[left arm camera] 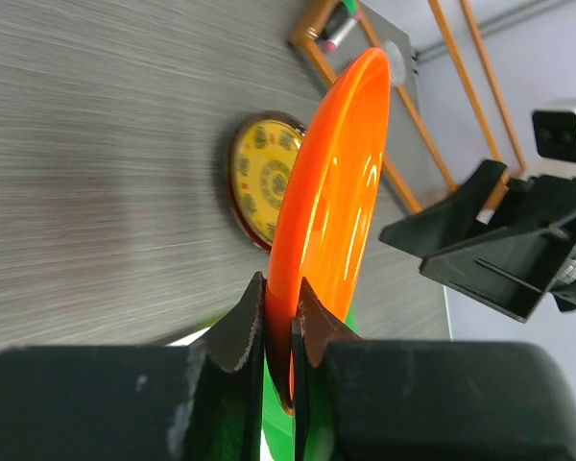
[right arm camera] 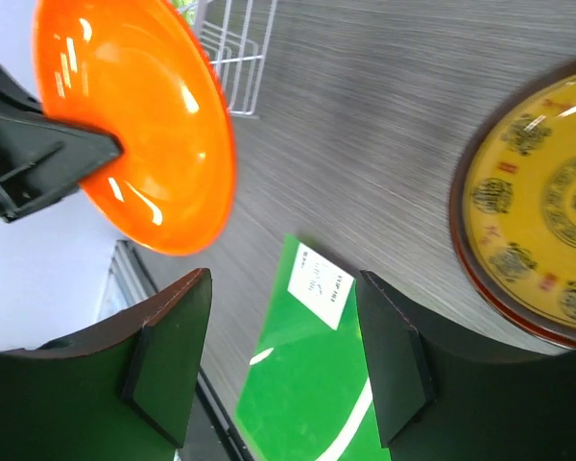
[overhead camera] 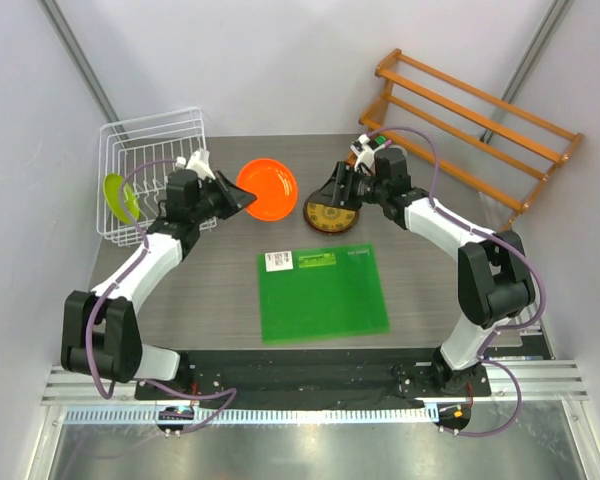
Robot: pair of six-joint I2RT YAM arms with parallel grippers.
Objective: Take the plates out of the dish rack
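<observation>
Grey table, overhead alone shows whole dish rack

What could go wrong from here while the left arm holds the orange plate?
1. The left gripper pinches the orange plate by its rim alone, so it may pivot or slip out.
2. The open right gripper hangs close by, next to the yellow patterned plate lying on the table. Setting the orange one down there could knock arm or plate.
</observation>
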